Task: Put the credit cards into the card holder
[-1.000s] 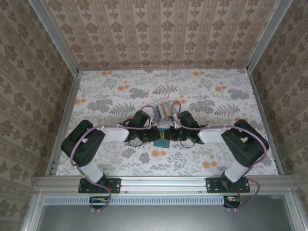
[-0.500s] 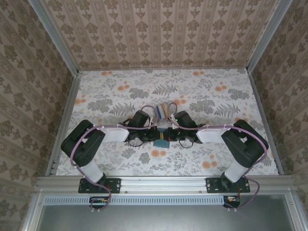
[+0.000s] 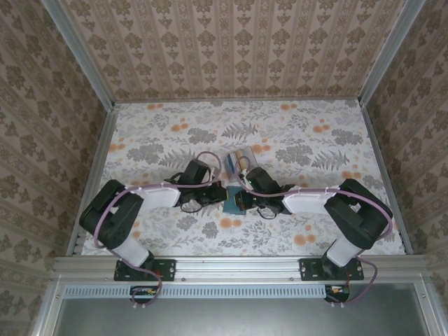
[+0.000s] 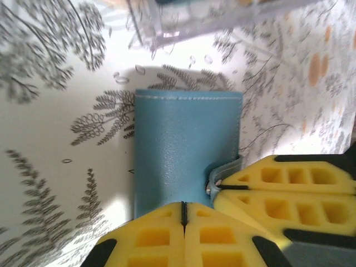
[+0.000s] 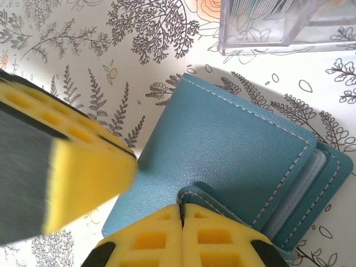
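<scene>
Floral tabletop (image 3: 161, 133): card holder (image 4: 186, 144) looks light, floppy, slick, best taken at its cover edge, where right gripper (image 5: 182, 214) is pinched shut; left gripper (image 4: 183, 219) closed empty, tips just above it.

Both arms have swung leftward, the right gripper (image 5: 182, 221) now reaching further across the card holder (image 5: 222, 144)

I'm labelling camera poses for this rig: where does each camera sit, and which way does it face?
Top external: above and behind, facing down at table; both arms.
Left wrist: on left arm, facing down at card holder; left hand.
Right wrist: likewise on right arm; right hand.
Shared: wrist views both show card holder, clear box.
</scene>
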`<state>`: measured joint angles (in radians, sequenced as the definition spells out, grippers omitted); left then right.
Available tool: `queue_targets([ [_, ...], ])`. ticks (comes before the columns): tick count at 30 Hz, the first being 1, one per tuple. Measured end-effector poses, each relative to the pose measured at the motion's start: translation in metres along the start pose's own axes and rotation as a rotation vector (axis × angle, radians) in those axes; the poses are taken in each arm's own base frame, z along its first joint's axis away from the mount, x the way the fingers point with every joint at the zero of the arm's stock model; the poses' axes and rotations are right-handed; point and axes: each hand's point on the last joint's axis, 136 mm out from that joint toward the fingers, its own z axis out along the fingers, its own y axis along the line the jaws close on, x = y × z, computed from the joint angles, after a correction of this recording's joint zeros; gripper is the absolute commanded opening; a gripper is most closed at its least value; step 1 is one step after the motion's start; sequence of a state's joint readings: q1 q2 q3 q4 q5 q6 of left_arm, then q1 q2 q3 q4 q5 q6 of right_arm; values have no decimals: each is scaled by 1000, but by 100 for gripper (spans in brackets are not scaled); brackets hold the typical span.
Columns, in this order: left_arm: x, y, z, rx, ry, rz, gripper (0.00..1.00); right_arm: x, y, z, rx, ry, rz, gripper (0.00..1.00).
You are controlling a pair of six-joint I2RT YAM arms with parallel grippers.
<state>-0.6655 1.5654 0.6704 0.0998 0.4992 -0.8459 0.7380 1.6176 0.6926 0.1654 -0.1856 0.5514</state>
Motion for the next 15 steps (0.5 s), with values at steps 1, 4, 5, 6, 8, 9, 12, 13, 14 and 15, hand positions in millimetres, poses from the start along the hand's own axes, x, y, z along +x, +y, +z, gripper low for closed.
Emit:
queue_targets([
  [1,-5,-3,-8,4,-22,1,10,0,0,-1,1,4,2,17],
  [4,-20,-12,-35,14,-99,20,19,4,-1,-7,13,24,9,33],
  [5,-24,-13,-44,13,-125,30,22,3,0,-10,13,23,11,35],
  [6,-31,-13,-55,6,-161,36,27,1,3,-15,10,17,8,37],
  [8,-42,-10,-76,-14,-228,50,41,-9,12,-28,-11,-20,-4,38],
  [9,-49,-8,-89,-27,-269,50,46,-17,18,-36,-26,-48,-14,41],
  [12,-63,-1,-124,-63,-377,65,56,-44,38,-70,-73,-169,-60,52],
  [13,-67,1,-136,-77,-412,76,58,-54,44,-87,-86,-227,-82,55],
  [14,-70,3,-146,-96,-445,87,60,-63,49,-102,-92,-278,-100,58],
  [15,-72,5,-157,-119,-479,103,64,-74,54,-121,-93,-345,-123,65],
])
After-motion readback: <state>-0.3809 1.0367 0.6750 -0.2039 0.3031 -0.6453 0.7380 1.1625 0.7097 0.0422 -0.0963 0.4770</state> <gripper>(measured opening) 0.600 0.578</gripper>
